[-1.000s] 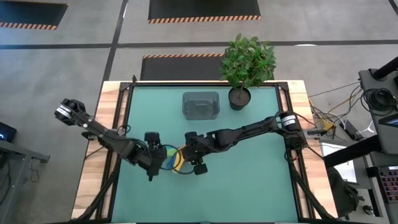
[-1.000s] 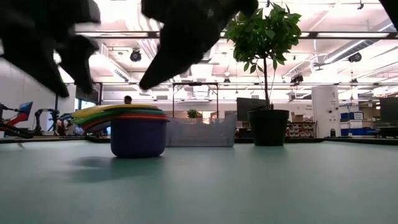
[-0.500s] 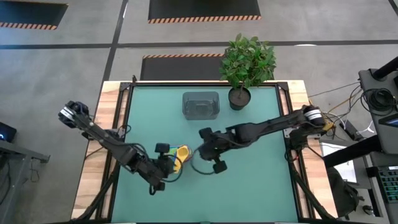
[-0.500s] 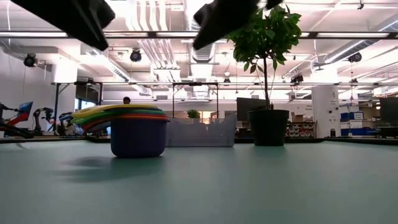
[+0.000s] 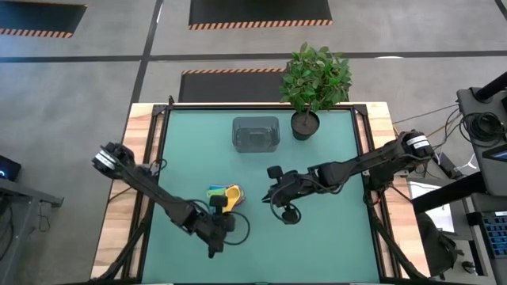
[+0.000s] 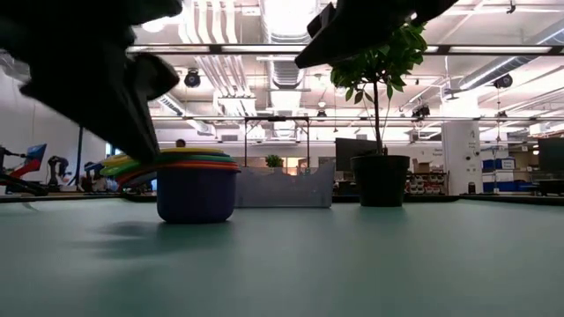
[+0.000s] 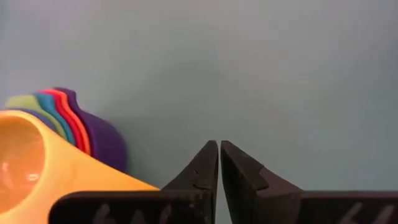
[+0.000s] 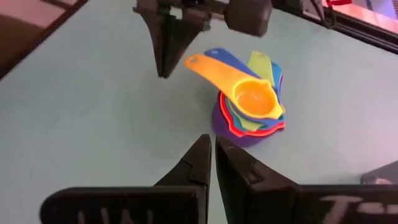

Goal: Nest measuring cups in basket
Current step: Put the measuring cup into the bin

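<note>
- The green table mat (image 5: 333, 237) sits in a wood-edged table (image 5: 139, 158) on a grey floor with hazard-striped mats.
- The nested measuring cups (image 5: 224, 196) stand mid-table, outside the basket (image 5: 255, 133), which is beside the potted plant (image 5: 315, 83).
- Left gripper (image 7: 219, 163) and right gripper (image 8: 212, 155) flank the stack, jaws closed, holding nothing.

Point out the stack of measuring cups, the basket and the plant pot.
stack of measuring cups (image 8: 252, 109): right wrist view, bowl of the top yellow cup.
basket (image 5: 255, 134): high view, its bare floor.
plant pot (image 6: 381, 180): low view, front wall.
</note>
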